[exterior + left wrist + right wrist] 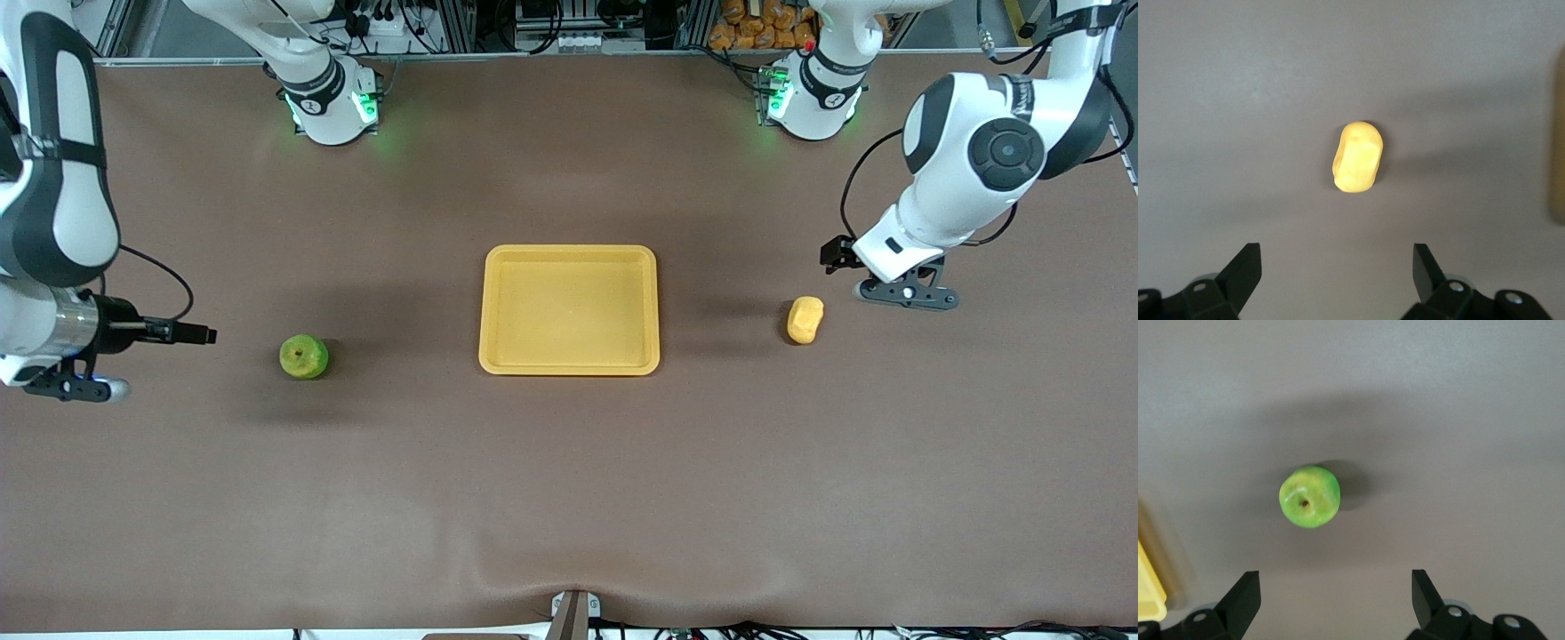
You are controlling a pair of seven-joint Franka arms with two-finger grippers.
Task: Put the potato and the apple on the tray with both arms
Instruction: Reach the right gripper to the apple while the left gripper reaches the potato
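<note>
Tray (569, 255) mid-desk and bare, apple (304, 356) on the desk toward the right arm's edge, potato (805, 320) toward the left arm's edge, left pincer (1337, 270) spread wide above the potato, right pincer (1335, 590) wide above the apple.

Bare surface (569, 480) lay all around the tray (569, 256); only the apple (304, 356) and potato (805, 320) flanked it, well apart.
</note>
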